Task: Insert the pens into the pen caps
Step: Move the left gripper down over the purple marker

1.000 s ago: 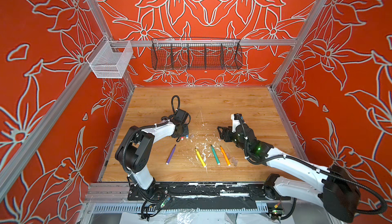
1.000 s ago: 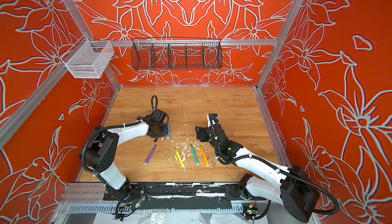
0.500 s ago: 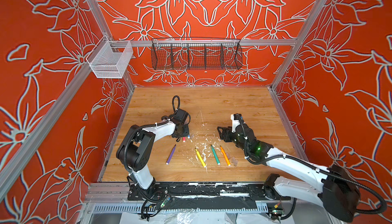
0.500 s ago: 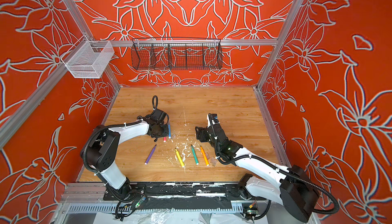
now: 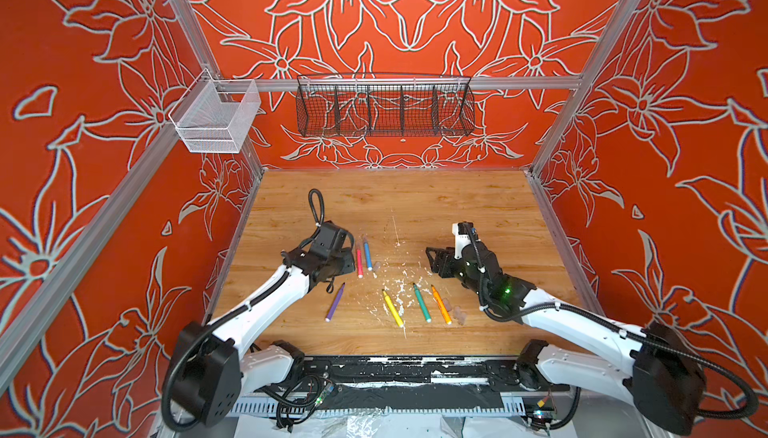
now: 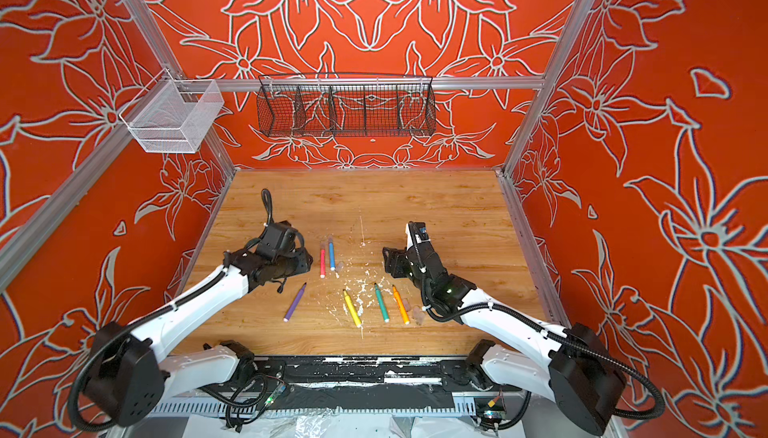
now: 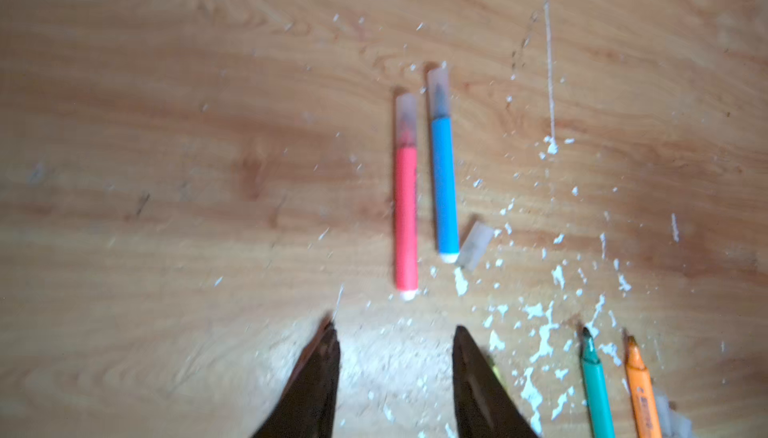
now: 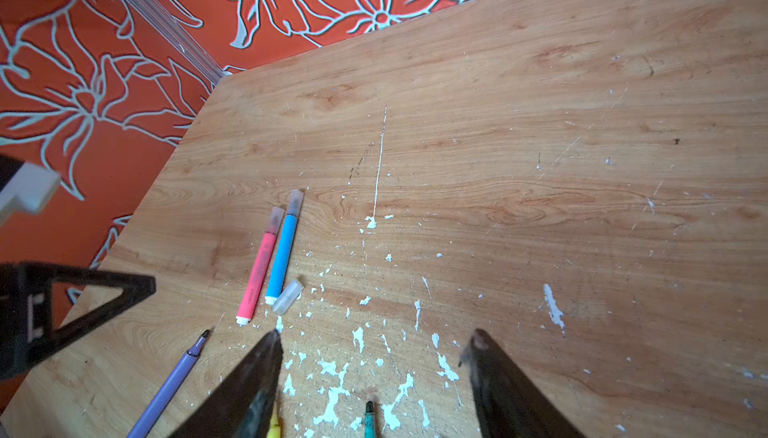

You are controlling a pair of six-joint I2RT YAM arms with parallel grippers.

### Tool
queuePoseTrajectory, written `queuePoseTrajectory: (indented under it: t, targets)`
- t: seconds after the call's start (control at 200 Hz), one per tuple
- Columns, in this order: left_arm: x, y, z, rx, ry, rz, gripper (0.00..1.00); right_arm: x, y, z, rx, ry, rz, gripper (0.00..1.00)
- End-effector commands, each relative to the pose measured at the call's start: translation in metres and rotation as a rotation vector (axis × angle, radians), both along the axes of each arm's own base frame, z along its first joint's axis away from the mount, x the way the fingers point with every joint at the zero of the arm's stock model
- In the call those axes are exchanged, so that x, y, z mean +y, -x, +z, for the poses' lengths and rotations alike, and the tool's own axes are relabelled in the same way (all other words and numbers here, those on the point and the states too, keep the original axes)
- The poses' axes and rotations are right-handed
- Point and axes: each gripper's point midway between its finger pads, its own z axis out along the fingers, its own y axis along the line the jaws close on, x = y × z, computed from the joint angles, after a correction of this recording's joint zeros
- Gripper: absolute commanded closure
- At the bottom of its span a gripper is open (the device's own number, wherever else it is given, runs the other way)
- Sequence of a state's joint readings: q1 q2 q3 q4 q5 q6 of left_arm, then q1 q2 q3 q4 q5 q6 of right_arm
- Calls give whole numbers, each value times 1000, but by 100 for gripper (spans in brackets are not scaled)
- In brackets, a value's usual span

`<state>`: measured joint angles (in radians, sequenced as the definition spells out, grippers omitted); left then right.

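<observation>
Left claw [image 7: 395, 329] part-open, right claw [image 8: 376, 334] wide, both empty. Pink pen [image 7: 406, 207] and blue pen [image 7: 444, 182] lay capped, left of mid-tabletop, loose cap [image 7: 476, 245] just beside. Hazard: a descending claw could flick that cap away.

We find no wording, number or sign that we can read. The nearest thing is a short line of dark print along the barrel of the slim orange felt-tip pen [image 7: 642, 390], which lies on the wooden table [image 7: 166, 166] in the left wrist view; it is too blurred for us to make out a single letter. In the right wrist view a fainter line of print runs lengthwise on the barrel of the slim pink felt-tip pen [image 8: 261, 265], too small to read.
</observation>
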<state>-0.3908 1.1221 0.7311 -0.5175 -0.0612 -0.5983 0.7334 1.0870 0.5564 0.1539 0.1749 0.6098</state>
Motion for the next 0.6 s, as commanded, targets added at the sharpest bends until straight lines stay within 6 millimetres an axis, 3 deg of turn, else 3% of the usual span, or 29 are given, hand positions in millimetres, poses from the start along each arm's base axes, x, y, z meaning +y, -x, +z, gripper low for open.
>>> queuePoseTrajectory:
  t: [0.0, 0.22, 0.596]
  targets:
    - [26, 48, -23, 97, -20, 95, 53, -1, -3, 11, -18, -23, -13, 27]
    - [40, 78, -31, 18, 45, 147, 40, 2, -3, 8, 2, -38, -3, 27]
    - [22, 79, -62, 128, 95, 114, 39, 5, -2, 5, 19, -44, 0, 27]
